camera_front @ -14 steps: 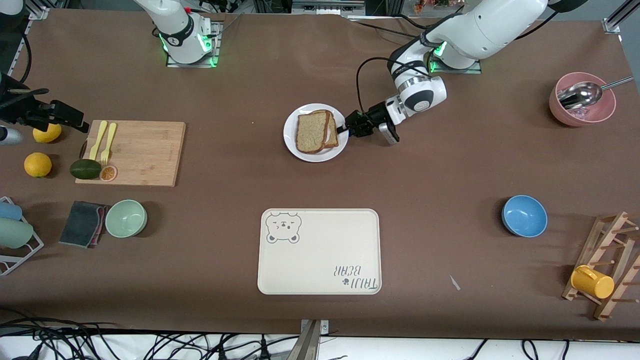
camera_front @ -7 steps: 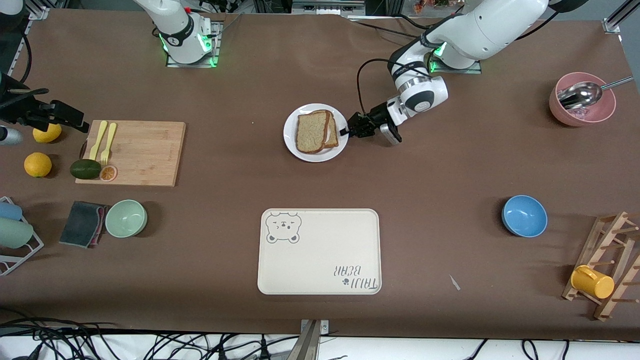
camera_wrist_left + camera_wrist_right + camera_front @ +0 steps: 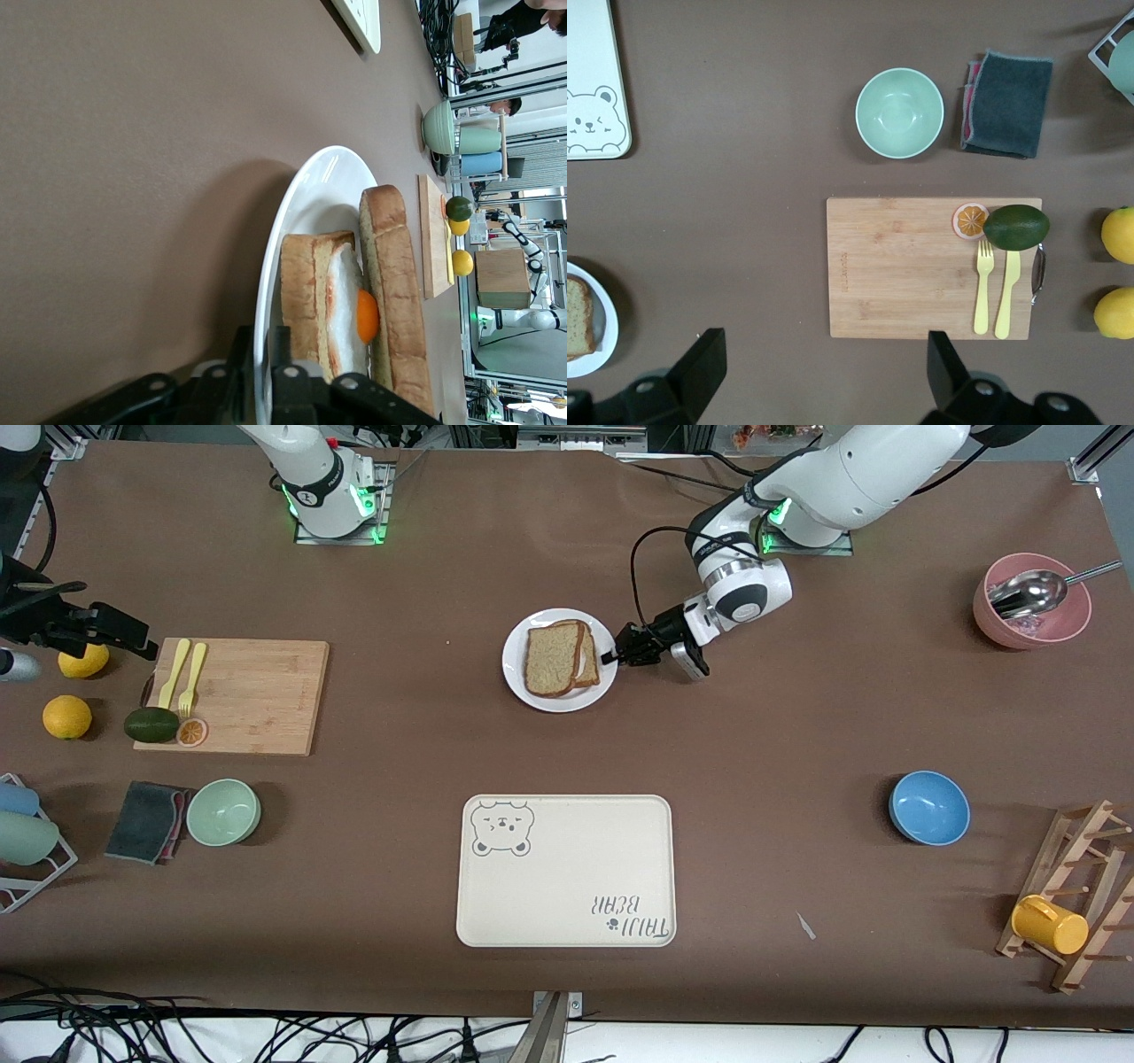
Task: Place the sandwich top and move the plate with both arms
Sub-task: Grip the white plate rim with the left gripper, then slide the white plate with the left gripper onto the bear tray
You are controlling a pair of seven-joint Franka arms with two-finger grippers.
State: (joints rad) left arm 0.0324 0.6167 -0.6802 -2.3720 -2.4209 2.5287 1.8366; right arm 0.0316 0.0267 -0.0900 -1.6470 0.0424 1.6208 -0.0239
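The white plate sits mid-table and holds a slice with a fried egg. The pale sandwich top lies on that slice, shifted toward the right arm's end. In the left wrist view the top slice rests over the egg. My left gripper is low at the plate's edge toward the left arm's end. It is shut on the rim, one finger under and one over. My right gripper is open and empty, high over the table beside the cutting board.
A bamboo cutting board holds yellow cutlery, an avocado and an orange slice. The cream bear tray lies nearer the front camera than the plate. A green bowl, a blue bowl, a pink bowl and a mug rack stand around.
My left wrist has shifted slightly and the gripper has settled on the plate rim. The plate and bread have not moved.
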